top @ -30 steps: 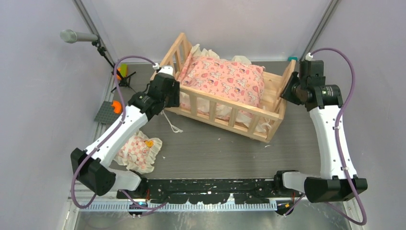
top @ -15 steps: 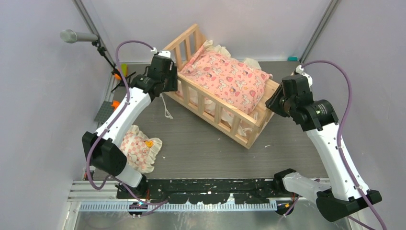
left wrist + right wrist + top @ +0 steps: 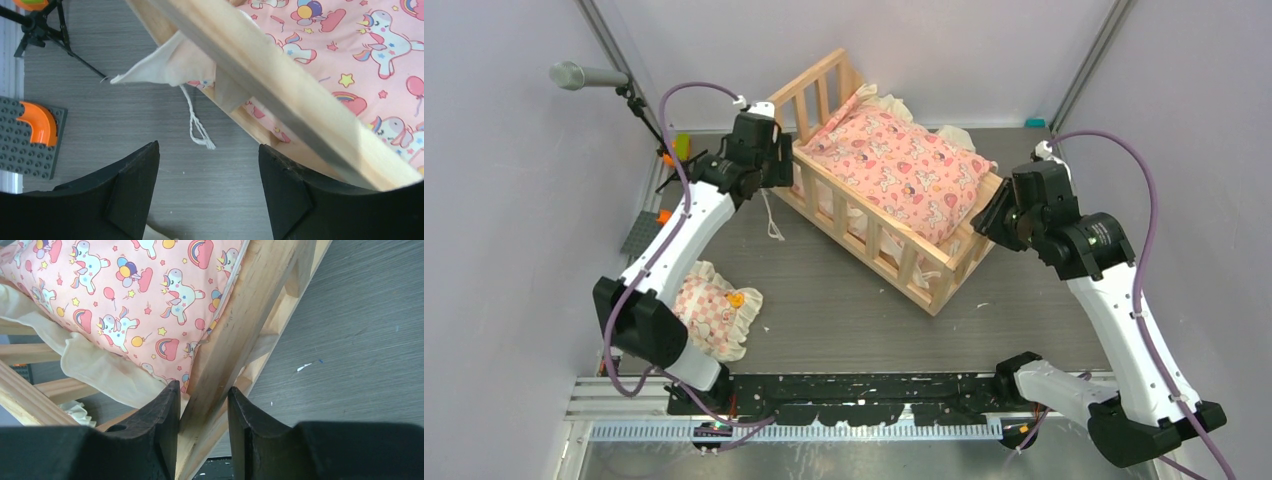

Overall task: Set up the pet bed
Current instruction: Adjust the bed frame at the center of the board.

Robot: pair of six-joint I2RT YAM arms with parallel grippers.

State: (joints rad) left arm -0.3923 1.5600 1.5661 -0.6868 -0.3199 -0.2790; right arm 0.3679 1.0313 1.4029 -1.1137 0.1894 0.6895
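Inside pet bed (image 3: 936, 290), pink unicorn cushion (image 3: 894, 165), cream frill

A pink unicorn-printed cushion (image 3: 894, 170) with a cream frill; a small checked frilled pillow (image 3: 709, 318) lies well apart on the grey wood-grain table (image 3: 844, 310), near a grey studded baseplate (image 3: 25, 145) bearing an orange curved brick (image 3: 36, 122)
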